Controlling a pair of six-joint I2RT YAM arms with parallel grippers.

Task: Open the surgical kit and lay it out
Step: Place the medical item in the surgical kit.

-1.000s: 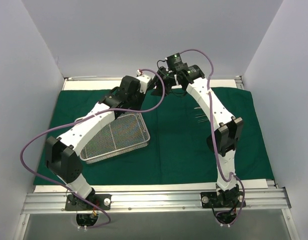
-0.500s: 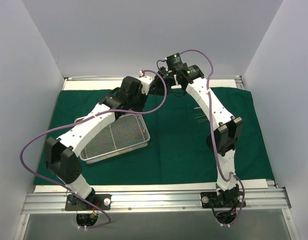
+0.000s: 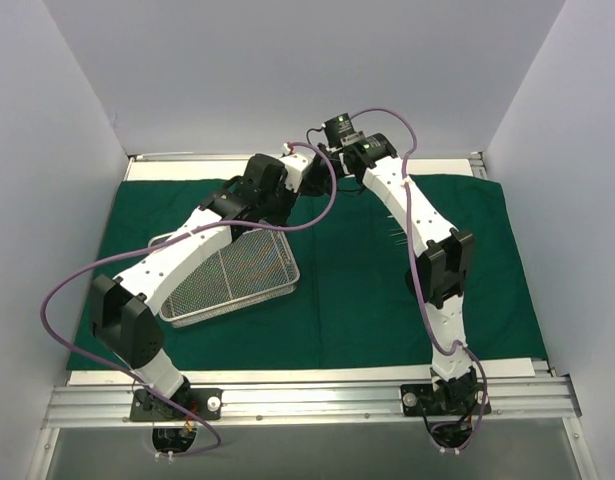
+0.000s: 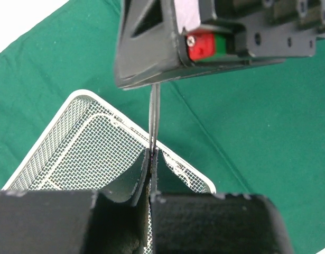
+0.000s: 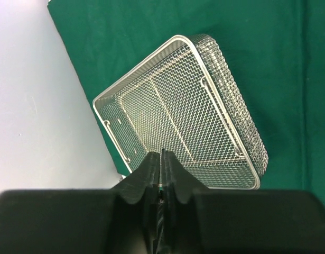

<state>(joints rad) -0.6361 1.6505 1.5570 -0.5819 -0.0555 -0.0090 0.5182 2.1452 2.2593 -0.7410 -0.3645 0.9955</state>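
The dark green cloth lies spread over the table. The silver wire-mesh tray rests on its left half and holds nothing that I can see. It also shows in the left wrist view and the right wrist view. My left gripper and right gripper meet tip to tip above the tray's far corner. In the left wrist view my left gripper is shut on a thin metal instrument that runs up into the right gripper's fingers. My right gripper is shut on the same instrument.
Thin metal instruments lie on the cloth beside the right arm, partly hidden by it. White walls close in the left, back and right. A metal rail carrying both arm bases runs along the near edge.
My right wrist has swung a little to the left, bringing its gripper closer to the left gripper. The left arm and the tray have barely moved.
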